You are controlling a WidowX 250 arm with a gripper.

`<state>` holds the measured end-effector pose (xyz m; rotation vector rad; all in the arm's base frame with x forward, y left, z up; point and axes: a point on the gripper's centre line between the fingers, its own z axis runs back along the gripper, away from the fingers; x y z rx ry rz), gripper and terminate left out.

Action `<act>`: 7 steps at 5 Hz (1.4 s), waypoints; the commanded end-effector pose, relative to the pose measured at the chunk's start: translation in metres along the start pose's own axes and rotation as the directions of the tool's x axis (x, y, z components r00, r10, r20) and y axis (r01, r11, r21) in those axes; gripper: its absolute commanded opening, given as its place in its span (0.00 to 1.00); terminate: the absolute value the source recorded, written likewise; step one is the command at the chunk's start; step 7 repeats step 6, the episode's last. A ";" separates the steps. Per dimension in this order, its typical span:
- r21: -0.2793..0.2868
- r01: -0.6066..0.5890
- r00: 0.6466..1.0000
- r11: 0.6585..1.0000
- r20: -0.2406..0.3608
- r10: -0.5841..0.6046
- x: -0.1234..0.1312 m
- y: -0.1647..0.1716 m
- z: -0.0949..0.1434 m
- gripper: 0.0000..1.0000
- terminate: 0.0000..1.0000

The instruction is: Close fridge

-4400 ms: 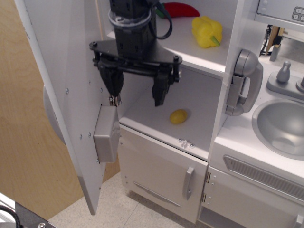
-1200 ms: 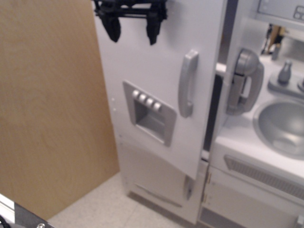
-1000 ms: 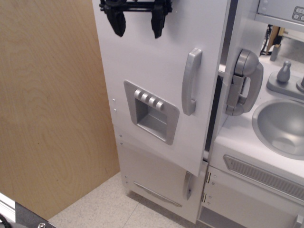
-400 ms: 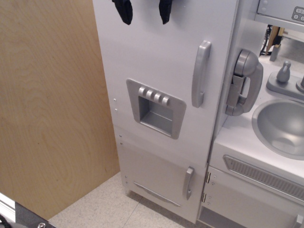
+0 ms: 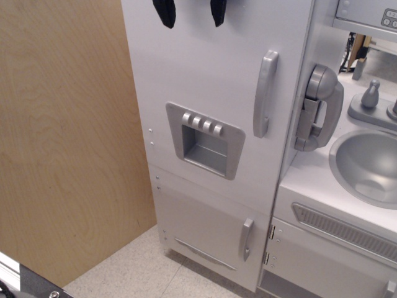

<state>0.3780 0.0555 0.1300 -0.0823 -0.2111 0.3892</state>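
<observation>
- Gripper point(image 5: 191, 12): only the two black fingertips point(image 5: 165, 12) enter from the top edge; the arm and wrist lie outside the picture. Both tips point downward in front of the upper face of the fridge door.
- Jaws: spread apart, with bare white door panel showing between them; nothing is held. Whether the tips touch the door surface cannot be told.
- Fridge point(image 5: 211, 74): tall white cabinet occupying the centre of the view. Its large door sits flush with the cabinet front, no interior visible.
- Door fittings, counted: one vertical grey handle point(image 5: 265, 93) near the right edge of the door; one recessed grey dispenser panel point(image 5: 205, 140) below centre, carrying four buttons point(image 5: 202, 123) in a row.
- Lower white door point(image 5: 208, 233): one, directly beneath the large door, shut, with one small grey handle point(image 5: 246, 239).
- Toy phone point(image 5: 318, 107): one grey handset, mounted upright on the white post just right of the fridge.
- Sink point(image 5: 367, 167): one grey basin at the right, set in the white cupboard unit, with grey tap fittings point(image 5: 371, 94) behind it.
- Wooden panel point(image 5: 68, 136): one, standing to the left of the fridge, meeting the speckled floor point(image 5: 133, 273).
</observation>
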 end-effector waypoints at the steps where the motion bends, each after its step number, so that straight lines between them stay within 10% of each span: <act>1: -0.037 0.016 0.998 0.999 0.056 -0.014 0.001 0.001 0.025 1.00 0.00; 5: -0.019 0.229 0.973 0.973 0.005 -0.229 -0.080 0.030 0.026 1.00 0.00; 6: -0.019 0.229 0.973 0.973 0.005 -0.229 -0.080 0.030 0.026 1.00 1.00; 7: -0.019 0.229 0.973 0.973 0.005 -0.229 -0.080 0.030 0.026 1.00 1.00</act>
